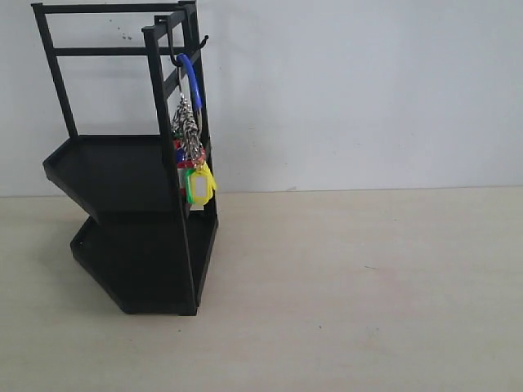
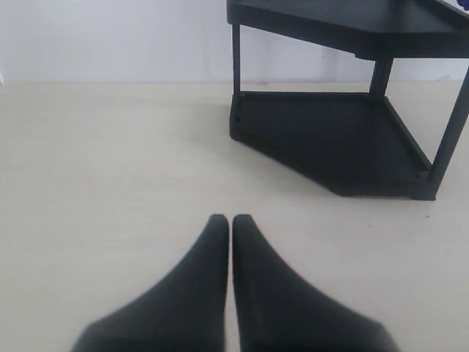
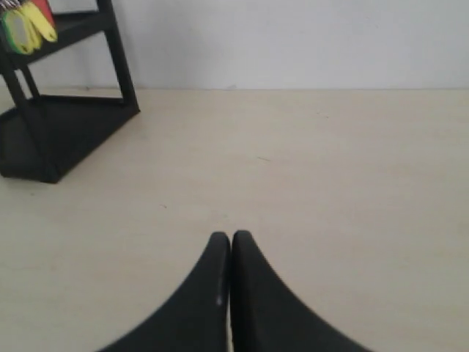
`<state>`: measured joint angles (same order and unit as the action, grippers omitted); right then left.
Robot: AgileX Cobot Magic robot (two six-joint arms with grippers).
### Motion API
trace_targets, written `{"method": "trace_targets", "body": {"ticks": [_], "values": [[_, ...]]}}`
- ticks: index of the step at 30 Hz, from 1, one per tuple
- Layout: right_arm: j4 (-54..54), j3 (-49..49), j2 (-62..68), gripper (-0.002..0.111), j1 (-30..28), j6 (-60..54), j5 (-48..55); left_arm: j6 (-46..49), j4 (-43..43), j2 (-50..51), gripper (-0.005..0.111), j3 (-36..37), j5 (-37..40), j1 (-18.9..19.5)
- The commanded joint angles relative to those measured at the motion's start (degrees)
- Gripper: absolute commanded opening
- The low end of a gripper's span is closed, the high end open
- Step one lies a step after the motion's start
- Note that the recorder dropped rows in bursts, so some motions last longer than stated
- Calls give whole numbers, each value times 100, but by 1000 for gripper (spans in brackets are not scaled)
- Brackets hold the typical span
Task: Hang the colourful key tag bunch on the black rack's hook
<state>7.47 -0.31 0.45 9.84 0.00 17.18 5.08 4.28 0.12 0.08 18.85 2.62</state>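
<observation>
The left tool (image 2: 231,220) hovers over the bare tabletop (image 2: 110,161) with its fingers pressed together and empty; the right tool (image 3: 231,236) is pressed together and empty too. The black rack (image 1: 122,171) stands by the tabletop's far edge, toward its left side. The colourful key tag bunch (image 1: 193,155) hangs by its blue loop (image 1: 193,77) from the hook (image 1: 175,58) on the rack's top rail, well apart from both tools

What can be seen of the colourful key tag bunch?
The colourful bunch of plastic key tags hangs straight down from the thin black metal hook on the tall black metal rack. Its blue loop sits over the hook; shiny metal rings follow, then red, green and yellow tags beside the rack's post.
</observation>
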Motion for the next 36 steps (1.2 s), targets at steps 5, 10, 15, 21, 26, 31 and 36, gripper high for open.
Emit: {"method": "trace_targets", "body": {"ticks": [5, 10, 15, 21, 26, 31, 36], "values": [[-62, 31, -45, 0, -1270, -206, 243, -60, 43, -12, 4, -8, -77, 21], [-62, 31, -45, 0, -1387, -397, 243, -60, 43, -12, 4, -8, -77, 21], [-62, 31, -45, 0, -1387, -402, 243, -60, 43, -12, 4, -8, -77, 21], [7, 31, -45, 0, -1387, -334, 243, -60, 43, -12, 4, -8, -77, 21], [7, 31, -45, 0, -1387, -334, 243, -60, 43, -12, 4, -8, -77, 21], [7, 31, -45, 0, -1387, -334, 243, -60, 43, -12, 4, -8, -77, 21], [7, 31, -45, 0, -1387, -334, 243, -60, 43, -12, 4, -8, -77, 21]]}}
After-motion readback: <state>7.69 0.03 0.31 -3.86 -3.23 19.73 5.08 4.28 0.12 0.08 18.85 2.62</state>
